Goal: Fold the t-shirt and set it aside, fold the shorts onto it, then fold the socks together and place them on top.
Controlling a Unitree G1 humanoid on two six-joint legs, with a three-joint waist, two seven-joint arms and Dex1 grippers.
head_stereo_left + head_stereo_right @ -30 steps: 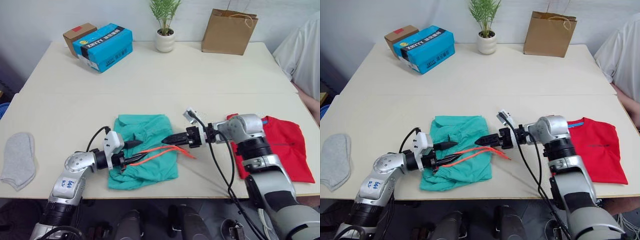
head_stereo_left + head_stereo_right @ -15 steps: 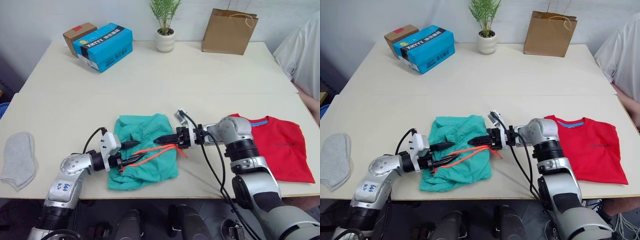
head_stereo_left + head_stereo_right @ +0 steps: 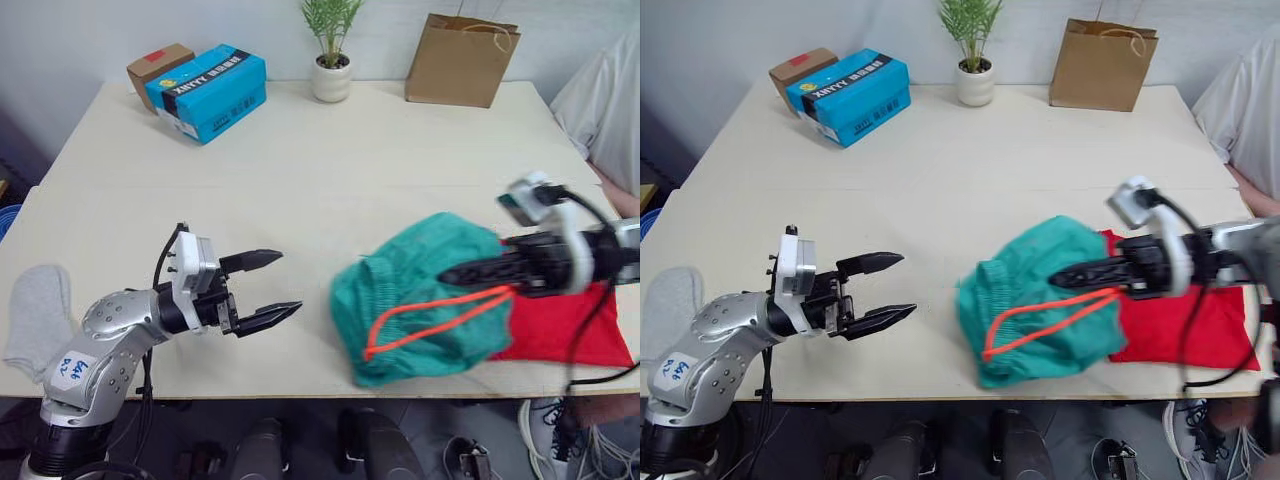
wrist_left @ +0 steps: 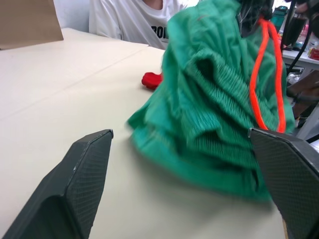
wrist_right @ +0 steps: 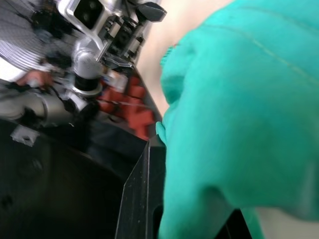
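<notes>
At the near left of the table, the left claw is hanging well above the surface with its two black fingers spread wide and nothing between them, pointing right toward the shorts. One grey sock is lying at the near left edge beside that arm, untouched; I cannot make out a second one.

Near the right edge, the right claw is gripping the teal shorts, which are hanging as a loose bundle with the orange drawstring looping down in front. Their lower part seems to be brushing the table, and their right side is overlapping the red t-shirt, which is lying flat at the near right. By the look of it the shorts are being carried over onto the shirt, so the shirt step seems finished and the socks are yet to come.

Farther back, a blue carton, a small brown box, a potted plant and a paper bag are standing along the far edge, well apart from the work. A person's white sleeve is showing at far right.
</notes>
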